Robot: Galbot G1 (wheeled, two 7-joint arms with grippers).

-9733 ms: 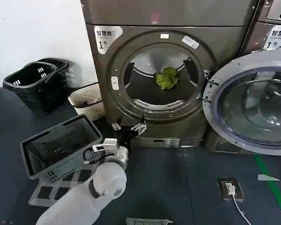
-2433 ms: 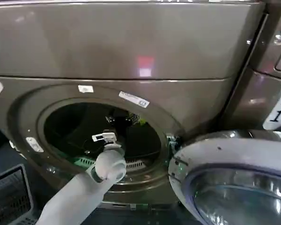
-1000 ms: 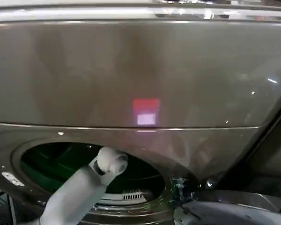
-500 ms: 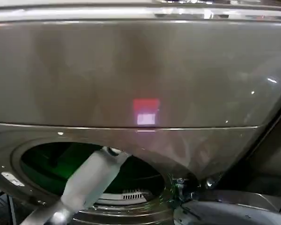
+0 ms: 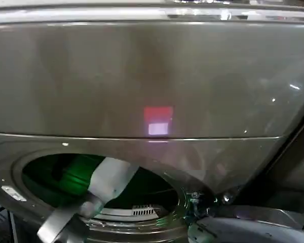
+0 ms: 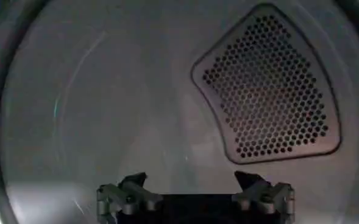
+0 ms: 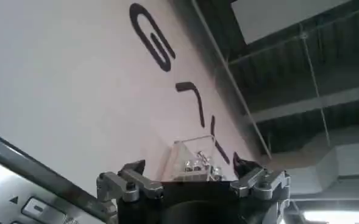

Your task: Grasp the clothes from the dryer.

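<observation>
**Dryer retrieval: left arm inside the drum, garment not sighted**

Item 1, the dryer (image 5: 142, 81). A bronze-grey front panel with a small reddish reflection at its middle; the round drum opening (image 5: 142, 190) sits low in the head view, its inside tinged green.

Item 2, the left arm (image 5: 99, 190). It reaches in through the opening at a slant. The left gripper (image 6: 194, 189) faces the pale back wall of the drum, its fingertips (image 6: 133, 181) spread well apart with nothing between them. A perforated vent panel (image 6: 270, 85) lies on the drum wall ahead.

Item 3, the clothes. They cannot be made out here; the left wrist view shows bare drum wall in front of the fingers. Judged from the green cast, the fabric probably lies lower in the drum, below the gripper's line of sight.

Item 4, the right gripper (image 7: 191, 176). Parked outside the dryer, pointing up toward a white lettered wall and the ceiling, fingers apart and empty.

Handling note (judgement): cloth of this kind should be light, soft and limp, not fragile. It should be pinched at the highest bunched fold, deep enough to catch several layers, since a thin edge may slip free.
</observation>
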